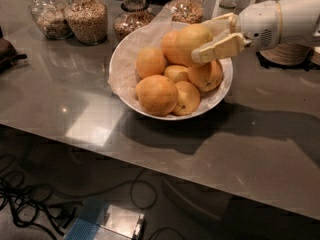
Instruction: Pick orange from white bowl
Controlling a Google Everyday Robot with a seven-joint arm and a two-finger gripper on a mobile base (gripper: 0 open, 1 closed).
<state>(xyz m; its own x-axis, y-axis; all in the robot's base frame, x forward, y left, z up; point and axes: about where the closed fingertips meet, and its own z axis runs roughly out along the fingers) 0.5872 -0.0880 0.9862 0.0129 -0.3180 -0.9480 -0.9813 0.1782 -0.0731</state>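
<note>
The white bowl (121,59), lined with crinkled paper, stands on the grey table and holds several deeper-orange oranges (156,94). My gripper (201,43) reaches in from the right and is shut on the large, paler orange (189,40). One cream finger (220,48) lies across its near side and the other (218,23) is behind it. The orange is held above the pile at the bowl's far right, just over the other fruit.
Several glass jars of grains (87,18) line the table's back edge. A stack of small cream dishes (289,54) sits behind my arm at the right. A dark object (7,51) lies at the left edge. Cables (30,204) cover the floor below.
</note>
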